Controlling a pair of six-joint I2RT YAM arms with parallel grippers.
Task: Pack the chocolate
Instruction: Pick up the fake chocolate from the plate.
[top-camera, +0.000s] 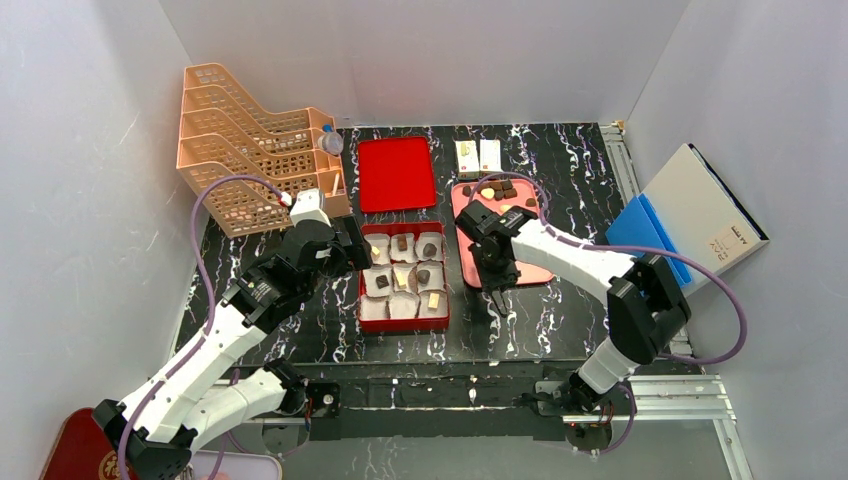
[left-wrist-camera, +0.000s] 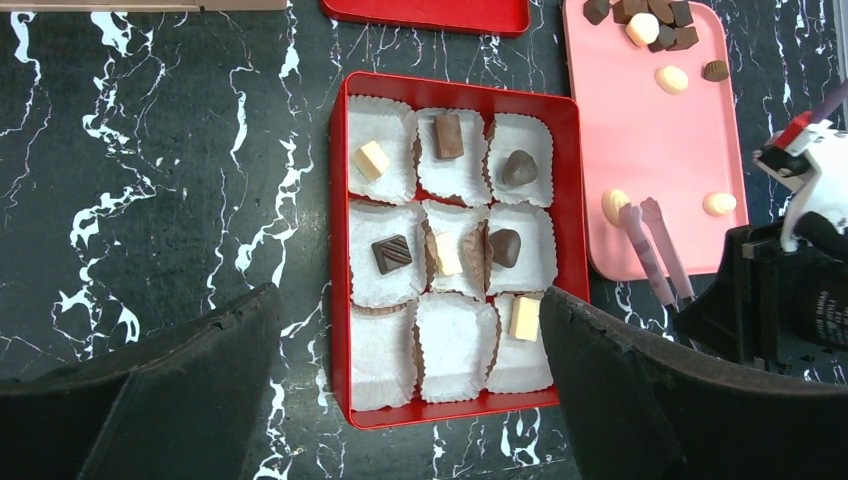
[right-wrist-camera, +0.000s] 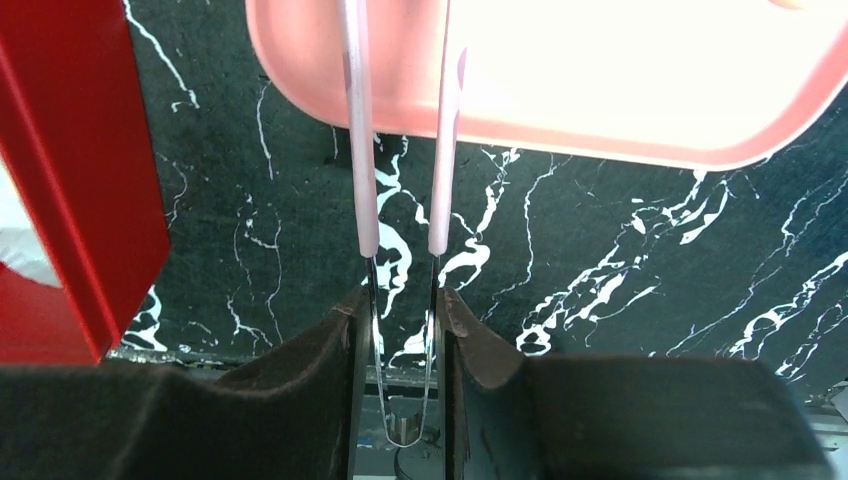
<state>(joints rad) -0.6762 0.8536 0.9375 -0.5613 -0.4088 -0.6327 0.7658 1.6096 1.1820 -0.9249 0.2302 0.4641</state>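
Note:
A red box (left-wrist-camera: 340, 250) holds white paper cups. Several cups contain chocolate, such as a dark piece (left-wrist-camera: 392, 254) and a pale piece (left-wrist-camera: 524, 318); two cups in the near row (left-wrist-camera: 455, 345) are empty. More chocolate (left-wrist-camera: 671, 79) lies on the pink tray (left-wrist-camera: 650, 150), mostly at its far end (top-camera: 497, 188). My left gripper (left-wrist-camera: 410, 295) is open and empty above the box's left edge. My right gripper (right-wrist-camera: 398, 305) is shut on pink-tipped tongs (right-wrist-camera: 440, 150). The tong tips (left-wrist-camera: 640, 240) are apart and empty, over the tray's near end beside a pale piece (left-wrist-camera: 614, 205).
A red lid (top-camera: 396, 172) lies behind the box. Two small white cartons (top-camera: 478, 155) stand behind the tray. An orange file rack (top-camera: 250, 140) and a bottle (top-camera: 330, 140) are at the far left. A blue and white box (top-camera: 690, 210) sits off the table's right edge.

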